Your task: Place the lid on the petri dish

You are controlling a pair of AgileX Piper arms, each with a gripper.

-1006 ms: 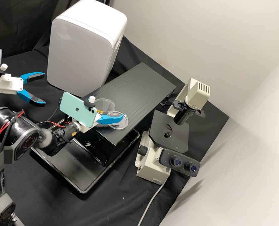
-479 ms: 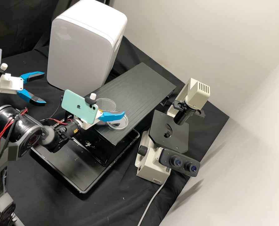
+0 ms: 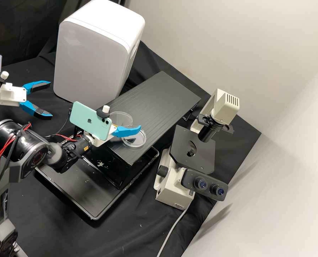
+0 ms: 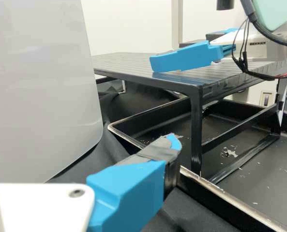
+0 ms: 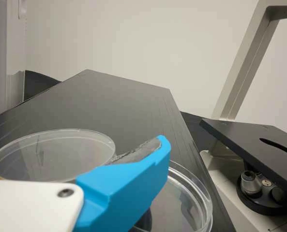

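Note:
A clear petri dish base (image 3: 134, 138) lies on the near end of the black ribbed platform (image 3: 159, 96). Just behind it a clear lid (image 3: 120, 119) sits between the fingers of my right gripper (image 3: 127, 123), whose near blue finger (image 3: 128, 131) presses on its rim. In the right wrist view the lid (image 5: 51, 152) is beside that finger (image 5: 128, 174), and the base (image 5: 187, 198) lies lower, past it. My left gripper (image 3: 49, 100) hangs open and holds nothing, off to the left over the black cloth. Its finger (image 4: 150, 162) faces the platform's side.
A tall white box (image 3: 98, 50) stands behind the platform's left end. A black tray (image 3: 91, 192) lies under and in front of the platform. A microscope (image 3: 198, 153) stands to the right, its stage (image 5: 249, 140) close to the platform's end.
My right gripper has risen a little above the base, and the lid has shifted slightly right with it. The left arm has stayed put.

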